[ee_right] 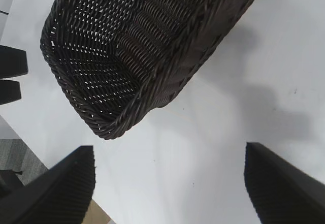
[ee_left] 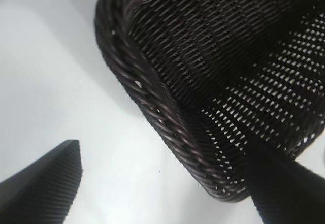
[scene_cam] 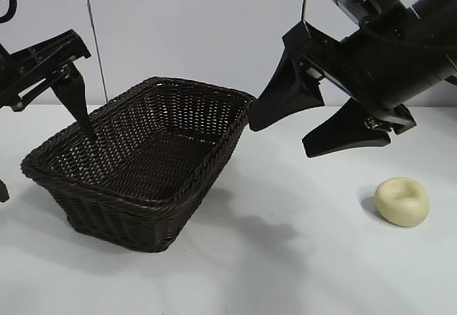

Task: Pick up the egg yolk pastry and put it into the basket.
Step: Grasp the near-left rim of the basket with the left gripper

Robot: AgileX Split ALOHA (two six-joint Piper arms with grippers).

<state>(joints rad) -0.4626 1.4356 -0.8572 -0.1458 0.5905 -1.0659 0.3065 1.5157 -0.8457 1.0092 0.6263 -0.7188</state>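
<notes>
Right end effector (scene_cam: 314,131) hangs spread wide, holding nothing, above the table (scene_cam: 300,258) between basket (scene_cam: 214,159) and egg yolk pastry (scene_cam: 403,201). The pastry sits below and to its outer side, far nearer this arm. Left end effector (scene_cam: 64,93), splayed too, hovers by the basket's left rim.
</notes>
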